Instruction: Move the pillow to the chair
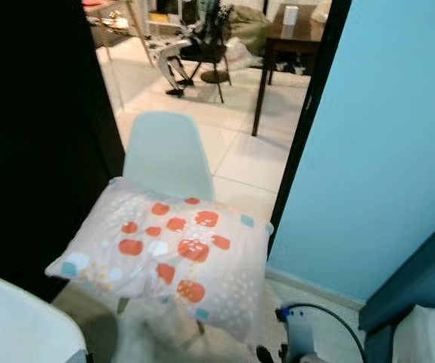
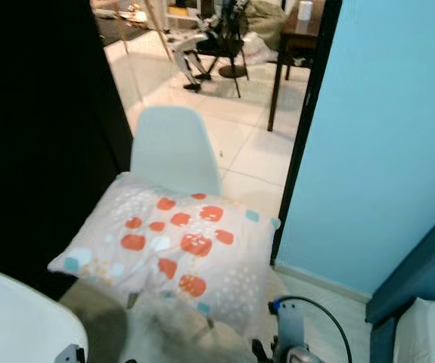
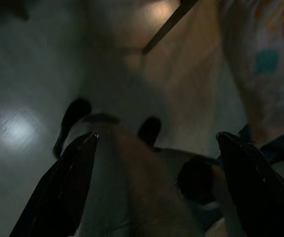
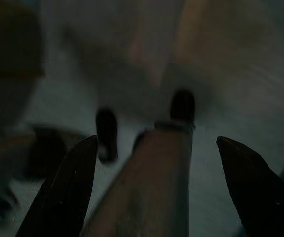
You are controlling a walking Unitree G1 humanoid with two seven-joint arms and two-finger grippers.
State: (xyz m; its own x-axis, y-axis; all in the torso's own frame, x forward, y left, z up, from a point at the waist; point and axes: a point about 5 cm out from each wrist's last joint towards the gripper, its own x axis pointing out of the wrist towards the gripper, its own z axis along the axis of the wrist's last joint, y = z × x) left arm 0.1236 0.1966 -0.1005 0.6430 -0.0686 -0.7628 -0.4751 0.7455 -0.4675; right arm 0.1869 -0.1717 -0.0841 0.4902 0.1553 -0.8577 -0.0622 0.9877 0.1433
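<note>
Long black fingers (image 3: 58, 192), black cable (image 1: 330, 314)

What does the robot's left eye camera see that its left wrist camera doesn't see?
Left eye view alone: the whole white chair, the blue wall beside it, and a dark table far back in the next room.

Left wrist view alone: the left gripper up close, its two black fingers spread wide apart above the dim floor.

Both: the spotted pillow. The eye view shows all of it lying on the chair, and the wrist view catches a corner of it.
</note>
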